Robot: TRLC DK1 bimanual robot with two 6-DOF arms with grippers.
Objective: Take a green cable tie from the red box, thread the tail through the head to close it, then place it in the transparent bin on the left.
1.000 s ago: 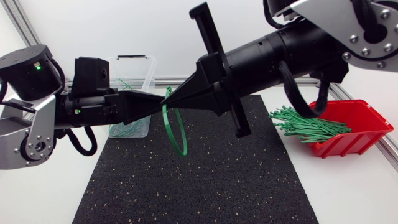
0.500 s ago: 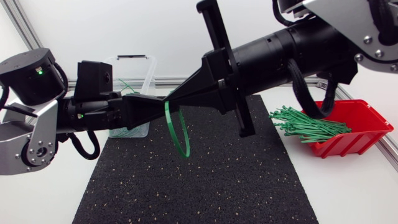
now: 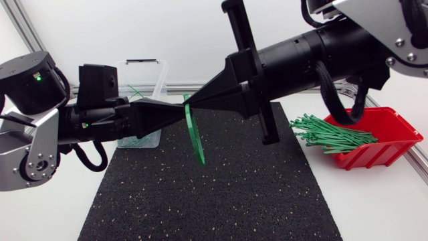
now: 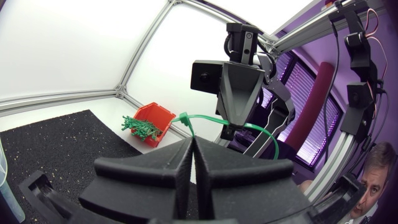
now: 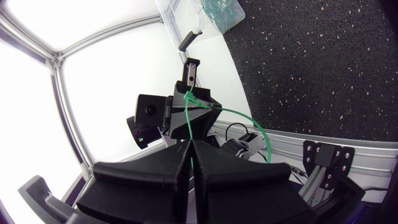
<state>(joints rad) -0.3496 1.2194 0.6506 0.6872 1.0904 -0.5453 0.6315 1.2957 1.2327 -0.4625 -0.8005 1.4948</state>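
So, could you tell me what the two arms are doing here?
Both arms meet above the black mat with one green cable tie between them. The left gripper and right gripper are each shut on it, tip to tip, its loop hanging below. It is not yet in the transparent bin; more ties fill the red box.

The green cable tie [image 3: 194,134] loop now hangs edge-on; right arm [image 3: 314,50] shifted rightward.
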